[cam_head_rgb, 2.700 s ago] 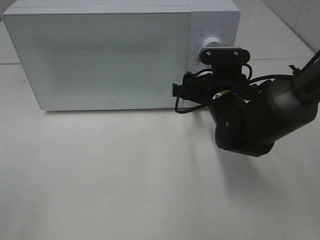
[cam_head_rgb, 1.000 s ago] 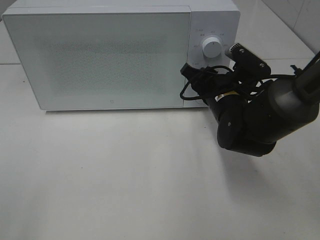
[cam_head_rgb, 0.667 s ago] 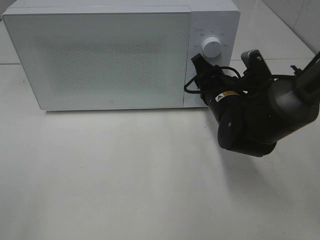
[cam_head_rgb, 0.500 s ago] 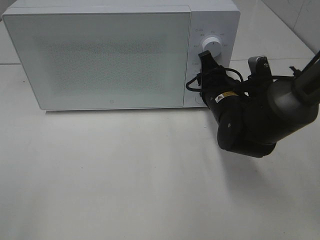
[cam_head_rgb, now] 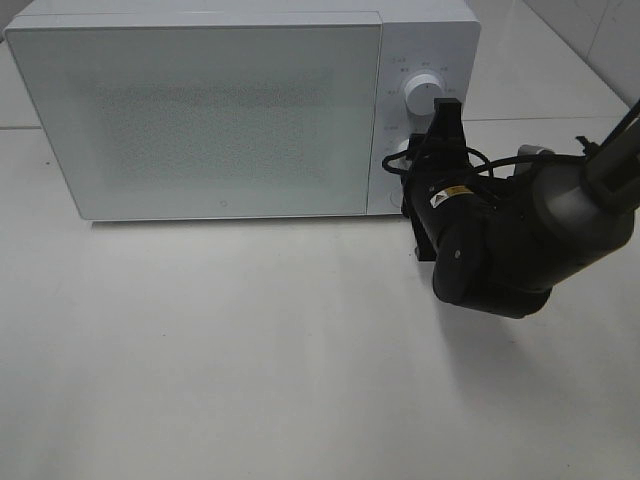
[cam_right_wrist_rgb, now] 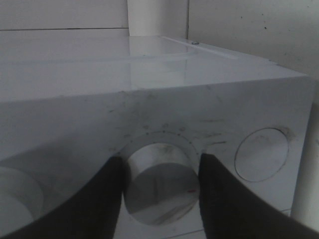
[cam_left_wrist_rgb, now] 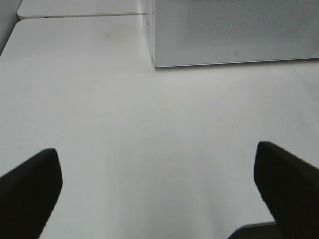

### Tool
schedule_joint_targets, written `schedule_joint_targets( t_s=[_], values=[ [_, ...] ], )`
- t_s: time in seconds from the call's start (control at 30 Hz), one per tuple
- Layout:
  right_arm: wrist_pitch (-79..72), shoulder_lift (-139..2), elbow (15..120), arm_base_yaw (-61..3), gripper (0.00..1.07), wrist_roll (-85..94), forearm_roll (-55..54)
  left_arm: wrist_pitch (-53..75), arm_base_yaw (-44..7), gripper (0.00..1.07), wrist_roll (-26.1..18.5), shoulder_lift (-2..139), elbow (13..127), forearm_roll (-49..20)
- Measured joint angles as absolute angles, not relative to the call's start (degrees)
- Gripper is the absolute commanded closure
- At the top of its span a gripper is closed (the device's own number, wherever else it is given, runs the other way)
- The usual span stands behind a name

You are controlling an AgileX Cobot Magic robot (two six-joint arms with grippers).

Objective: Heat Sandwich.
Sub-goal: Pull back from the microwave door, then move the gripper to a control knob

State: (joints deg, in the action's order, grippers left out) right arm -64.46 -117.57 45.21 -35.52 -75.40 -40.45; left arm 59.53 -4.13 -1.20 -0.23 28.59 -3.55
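White table bears one microwave (door shut, two dials); right gripper pinches the lower dial; left gripper spread wide.

we see a white microwave standing door-shut on the pale table; the black right arm reaches in from the right edge; the right gripper sits against the control panel, just under the upper knob, hiding most of the lower knob; its fingertips are out of our sight
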Motion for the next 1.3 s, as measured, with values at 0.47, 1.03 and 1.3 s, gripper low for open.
schedule_joint_targets(
  t_s=[0.47, 1.03, 1.3],
  values=[
    [-64.5, -117.6, 45.2, -35.5, 0.97, -80.1, -40.5, 59.5, -4.1, 0.05, -1.2, -0.2, 28.6, -3.6],
    [-64.7, -117.6, 45.2, -35.5, 0.65, -80.1, -40.5, 59.5, -4.1, 0.05, -1.2, -0.2, 28.6, -3.6],
    [-66.7, -117.9, 45.2, -35.9, 0.35, -79.5, -40.3, 59.5, -4.1, 0.05, -1.2, -0.2, 28.6, -3.6]
  ],
)
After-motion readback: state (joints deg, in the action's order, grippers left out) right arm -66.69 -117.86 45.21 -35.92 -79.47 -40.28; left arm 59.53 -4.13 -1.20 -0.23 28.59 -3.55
